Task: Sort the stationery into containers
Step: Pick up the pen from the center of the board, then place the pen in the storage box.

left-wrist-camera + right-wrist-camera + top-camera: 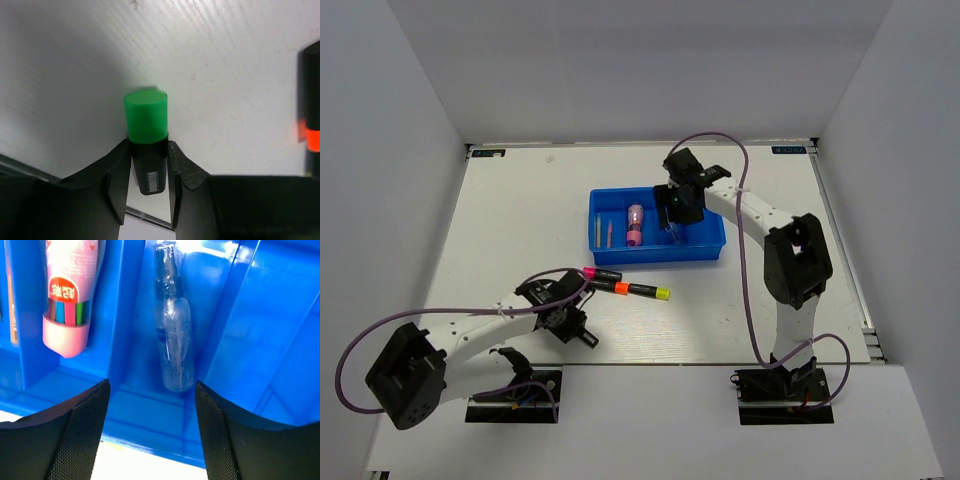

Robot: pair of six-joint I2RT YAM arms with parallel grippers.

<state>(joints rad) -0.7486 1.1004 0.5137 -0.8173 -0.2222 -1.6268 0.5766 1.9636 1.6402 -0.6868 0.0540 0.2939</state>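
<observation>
Noted table [520,200] carrying blue tray [658,257] far-centre, pink marker [67,300] and clear pen [172,340] inside. Found right gripper [150,390] spread, hovering over that pen. Found left gripper [149,160], near-left, pinching green-capped highlighter [146,115] by its barrel end; might have pivoted or slipped en route.

Bright blue is seen throughout the tray [660,254]. The marker [67,295] is coloured pink, with blue, pink and green stripes printed on it. The pen [173,340] is clear, with a dark core. Black barrels are shared by the green-capped highlighter [146,120], which is barcode-labelled in white, the pink-capped highlighter [603,273], the orange-capped highlighter [609,286] and the yellow-capped highlighter [648,292].
</observation>
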